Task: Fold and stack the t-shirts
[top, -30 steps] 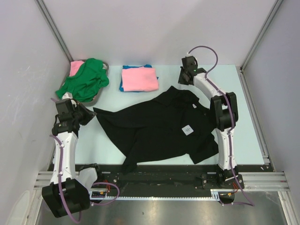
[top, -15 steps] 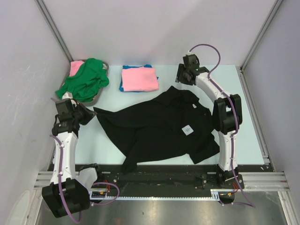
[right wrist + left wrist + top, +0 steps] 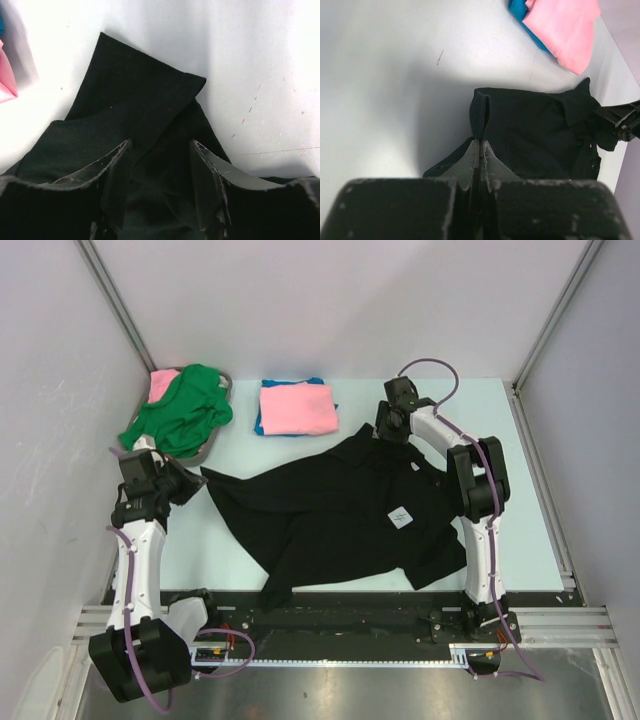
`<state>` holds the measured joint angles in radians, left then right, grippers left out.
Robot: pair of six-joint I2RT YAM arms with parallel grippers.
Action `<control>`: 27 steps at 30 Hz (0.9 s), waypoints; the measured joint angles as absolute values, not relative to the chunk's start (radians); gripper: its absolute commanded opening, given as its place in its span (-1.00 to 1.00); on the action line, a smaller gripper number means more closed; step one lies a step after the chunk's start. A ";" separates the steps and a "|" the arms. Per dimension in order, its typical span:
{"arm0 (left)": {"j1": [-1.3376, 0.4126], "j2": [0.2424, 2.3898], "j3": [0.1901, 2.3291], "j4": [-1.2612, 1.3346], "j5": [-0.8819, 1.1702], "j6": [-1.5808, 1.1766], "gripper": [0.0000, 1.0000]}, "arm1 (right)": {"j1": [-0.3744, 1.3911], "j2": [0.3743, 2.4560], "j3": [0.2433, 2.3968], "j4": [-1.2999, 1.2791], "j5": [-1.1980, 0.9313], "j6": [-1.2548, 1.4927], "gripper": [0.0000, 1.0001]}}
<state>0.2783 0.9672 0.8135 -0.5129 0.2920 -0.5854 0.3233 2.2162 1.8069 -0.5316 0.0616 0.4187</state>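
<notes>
the pale table (image 3: 360,390) carries everything. the black t-shirt (image 3: 330,515) is the largest thing on it, spread rumpled across the middle from near the left edge to the right arm's base, with one tail reaching the near edge. the green t-shirt (image 3: 185,410) lies crumpled at the far left corner, draped over a grey bin rim (image 3: 215,445), with a pink t-shirt (image 3: 163,383) showing from under it on the far side. a folded pink t-shirt (image 3: 297,407) sits along the far edge, on top of a folded blue t-shirt (image 3: 260,425) whose edge shows at its left. a small white label (image 3: 400,517) lies on the black cloth right of the middle. the left gripper (image 3: 480,142) has its fingers pressed together on a raised fold at the black shirt's left corner. the right gripper (image 3: 160,150) is down at the shirt's far corner, its fingers (image 3: 117,172) parted with black cloth lying between and beneath them.
</notes>
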 measured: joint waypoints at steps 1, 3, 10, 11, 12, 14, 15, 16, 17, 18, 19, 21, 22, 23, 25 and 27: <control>0.278 0.967 0.813 -0.511 0.292 -0.585 -1.00 | 0.323 2.218 1.807 -0.530 0.062 0.419 0.01; 0.278 0.968 0.813 -0.508 0.292 -0.585 -1.00 | 0.321 2.226 1.807 -0.525 0.062 0.420 -0.02; 0.278 0.973 0.804 -0.498 0.292 -0.585 -1.00 | 0.314 2.294 1.837 -0.520 0.065 0.427 -0.54; 0.278 0.974 0.804 -0.497 0.292 -0.586 -1.00 | 0.312 2.296 1.842 -0.518 0.066 0.427 -0.76; 0.278 0.976 0.804 -0.496 0.292 -0.586 -1.00 | 0.311 2.300 1.852 -0.517 0.067 0.433 -0.86; 0.278 0.976 0.804 -0.496 0.292 -0.585 -1.00 | 0.310 2.309 1.868 -0.517 0.068 0.434 -1.00; 0.278 0.977 0.804 -0.495 0.292 -0.585 -1.00 | 0.310 2.315 1.879 -0.517 0.071 0.436 -1.00; 0.278 0.978 0.804 -0.495 0.292 -0.585 -1.00 | 0.308 2.321 1.889 -0.517 0.072 0.437 -1.00; 0.278 0.979 0.804 -0.495 0.292 -0.585 -1.00 | 0.308 2.325 1.897 -0.517 0.075 0.437 -1.00; 0.278 0.981 0.804 -0.495 0.292 -0.585 -1.00 | 0.308 2.327 1.904 -0.518 0.078 0.437 -1.00; 0.278 0.982 0.804 -0.495 0.292 -0.585 -1.00 | 0.308 2.328 1.911 -0.518 0.083 0.436 -1.00; 0.278 0.984 0.804 -0.495 0.292 -0.585 -1.00 | 0.308 2.328 1.921 -0.519 0.092 0.433 -1.00; 0.278 0.984 0.804 -0.495 0.292 -0.585 -1.00 | 0.309 2.328 1.927 -0.517 0.100 0.430 -1.00; 0.278 0.984 0.804 -0.495 0.292 -0.585 -1.00 | 0.311 2.326 1.929 -0.515 0.106 0.427 -1.00; 0.278 0.984 0.804 -0.495 0.292 -0.585 -0.99 | 0.315 2.315 1.929 -0.515 0.123 0.417 -1.00; 0.278 0.984 0.804 -0.496 0.292 -0.585 -1.00 | 0.319 2.291 1.928 -0.515 0.136 0.410 -1.00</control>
<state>0.2783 0.9836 0.8043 -0.4957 0.2920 -0.5846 0.3195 2.2913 1.9282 -0.5148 0.1364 0.4095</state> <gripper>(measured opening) 0.003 0.009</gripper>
